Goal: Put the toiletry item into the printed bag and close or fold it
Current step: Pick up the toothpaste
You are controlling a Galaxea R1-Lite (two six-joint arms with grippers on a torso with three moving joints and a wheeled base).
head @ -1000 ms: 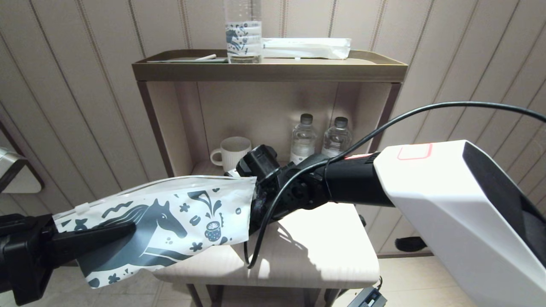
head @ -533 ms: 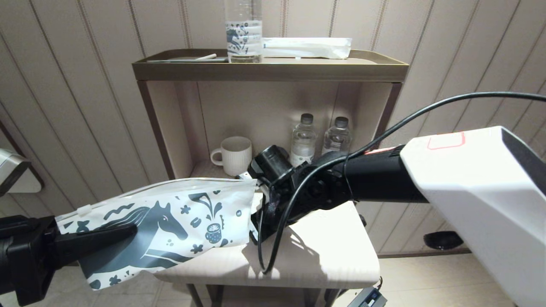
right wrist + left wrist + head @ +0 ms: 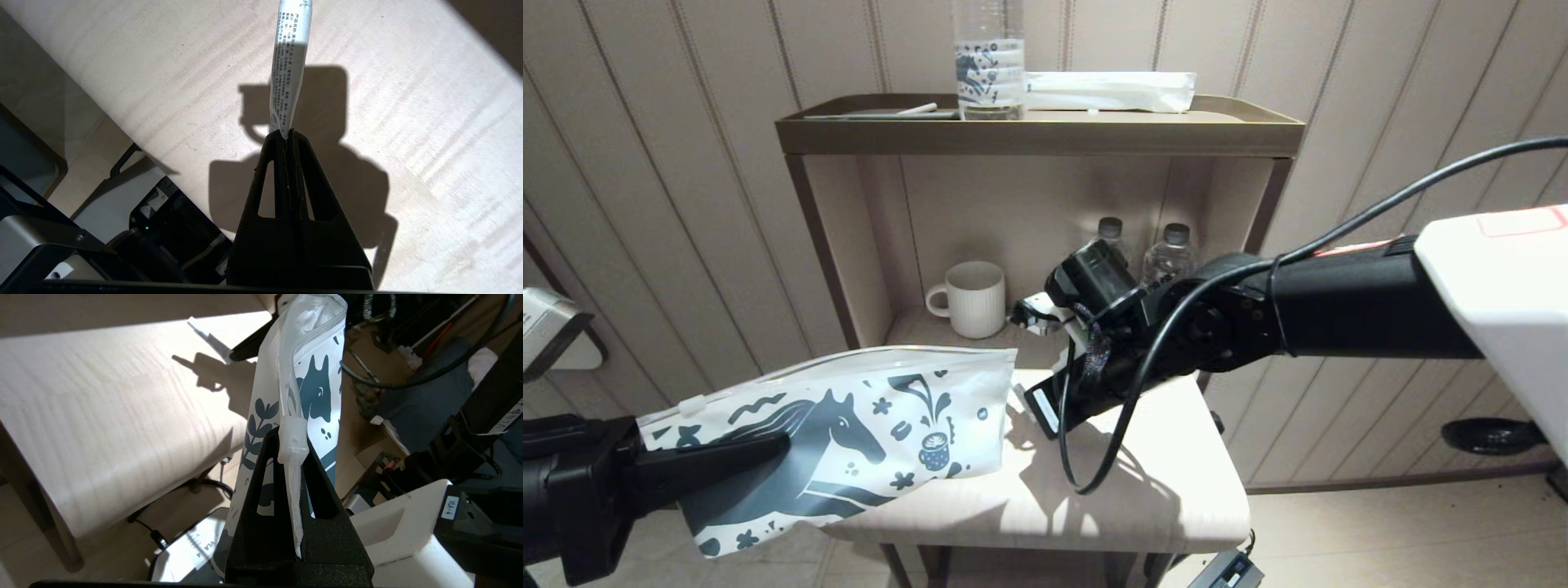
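I hold the printed bag point(image 3: 849, 433) level over the near left edge of the pale table point(image 3: 1160, 490), long axis running left to right, zip seam along its upper edge. My left gripper point(image 3: 294, 486) is clamped on the bag's left end, right at the white slider point(image 3: 292, 439). My right gripper point(image 3: 287, 136) is below and right of the bag's free right end, pinched shut on the toiletry item point(image 3: 289, 73), which sticks out straight beyond the fingertips. So the bag lies to the left of the item, just apart from it. I judge the seam's right end looks barely parted, so the sachet must approach leftward, along the bag's length.
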